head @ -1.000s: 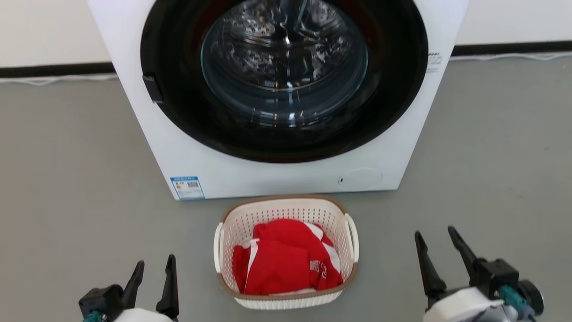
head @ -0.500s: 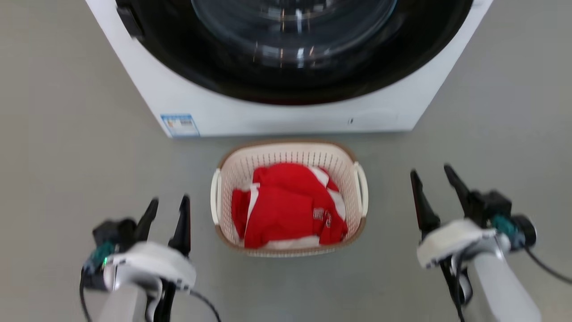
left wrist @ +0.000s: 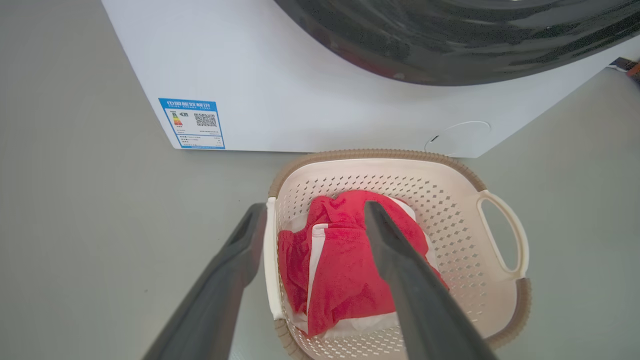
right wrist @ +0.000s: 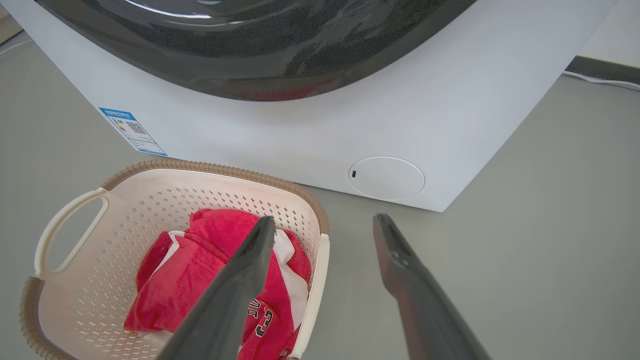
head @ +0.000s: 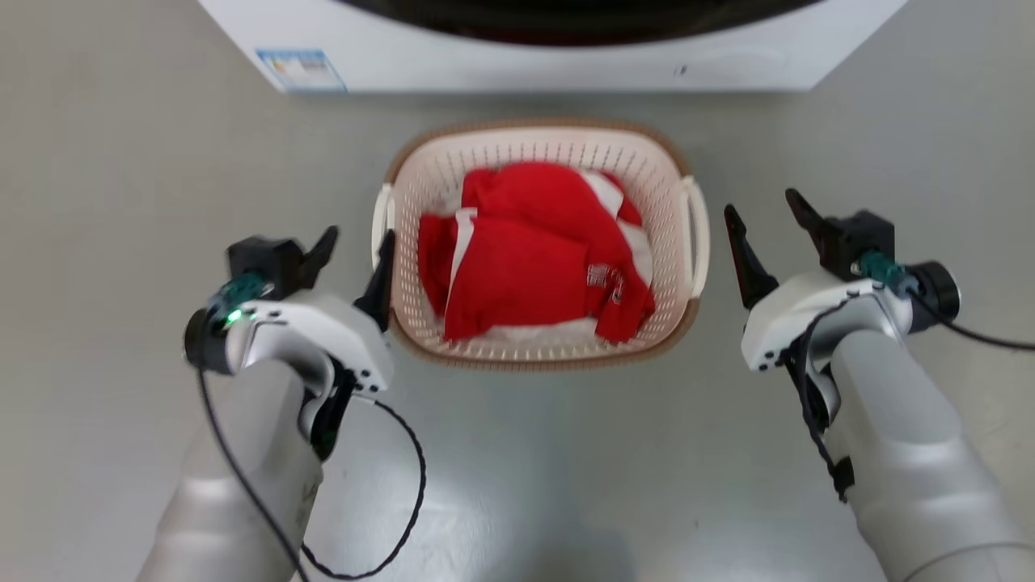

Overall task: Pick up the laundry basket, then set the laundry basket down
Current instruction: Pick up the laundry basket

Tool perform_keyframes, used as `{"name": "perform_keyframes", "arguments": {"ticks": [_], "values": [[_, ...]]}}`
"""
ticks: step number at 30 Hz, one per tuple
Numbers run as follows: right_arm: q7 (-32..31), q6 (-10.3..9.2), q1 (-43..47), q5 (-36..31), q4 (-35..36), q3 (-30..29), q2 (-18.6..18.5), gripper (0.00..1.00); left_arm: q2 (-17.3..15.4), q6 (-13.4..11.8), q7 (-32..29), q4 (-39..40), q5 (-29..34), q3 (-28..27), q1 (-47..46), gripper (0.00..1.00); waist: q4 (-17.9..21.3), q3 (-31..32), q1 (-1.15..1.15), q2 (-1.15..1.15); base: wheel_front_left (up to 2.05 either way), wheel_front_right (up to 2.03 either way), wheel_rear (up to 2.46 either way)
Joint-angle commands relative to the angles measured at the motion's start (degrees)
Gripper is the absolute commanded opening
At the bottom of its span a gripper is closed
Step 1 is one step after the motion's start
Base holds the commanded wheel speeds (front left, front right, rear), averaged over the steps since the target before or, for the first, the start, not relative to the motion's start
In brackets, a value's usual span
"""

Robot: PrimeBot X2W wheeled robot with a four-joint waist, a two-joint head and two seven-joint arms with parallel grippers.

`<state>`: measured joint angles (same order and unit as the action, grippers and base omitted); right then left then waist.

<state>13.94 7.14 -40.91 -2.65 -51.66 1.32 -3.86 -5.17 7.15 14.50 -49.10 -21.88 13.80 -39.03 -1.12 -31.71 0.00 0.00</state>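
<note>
The laundry basket (head: 534, 139) is cream-white and perforated with a brown rim, and stands on the grey floor in front of the washer. A red garment with white stripes (head: 525, 250) lies in it. My left gripper (head: 360, 237) is open beside the basket's left handle (head: 380, 220). In the left wrist view the left gripper (left wrist: 315, 206) has that handle (left wrist: 271, 260) between its fingers, touching nothing. My right gripper (head: 762, 204) is open a little to the right of the right handle (head: 697, 234). In the right wrist view the right gripper (right wrist: 325, 219) frames that handle (right wrist: 315, 295).
The white washer (head: 485, 61) with its dark round door (left wrist: 450, 45) stands close behind the basket, a blue label (head: 301, 69) at its lower left corner. Grey floor (head: 121, 202) lies open on both sides. A black cable (head: 408, 517) hangs from the left arm.
The head camera has tilted down, so washer and basket slid up the picture. Both arms have reached forward and inward to the basket's sides. Both grippers stay open.
</note>
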Motion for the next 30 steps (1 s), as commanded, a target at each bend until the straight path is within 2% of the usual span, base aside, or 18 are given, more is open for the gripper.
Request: {"name": "perform_keyframes", "arguments": {"ticks": [1, 12, 30], "values": [[0.0, 0.35, -1.6, -0.4, -1.4, 1.2, 0.6, 1.0, -1.2, 0.3, -0.5, -1.7, -1.4, 0.5, -2.7, 1.0, -0.8, -4.2, 0.0, 0.0, 0.0, 0.0, 0.0], [0.8, 0.35, -8.0, -1.0, -9.7, 0.5, 0.9, 1.0, -1.8, 0.3, -1.1, -12.6, -6.0, 8.2, -12.6, 1.0, -1.1, -9.9, 0.0, 0.0, 0.0, 0.0, 0.0], [1.1, 0.35, -7.9, 1.6, -8.7, 2.0, 1.0, 1.0, -3.2, 0.3, -0.1, -18.2, -10.1, 14.2, -17.5, 1.0, -0.3, -13.4, 0.0, 0.0, 0.0, 0.0, 0.0]]}}
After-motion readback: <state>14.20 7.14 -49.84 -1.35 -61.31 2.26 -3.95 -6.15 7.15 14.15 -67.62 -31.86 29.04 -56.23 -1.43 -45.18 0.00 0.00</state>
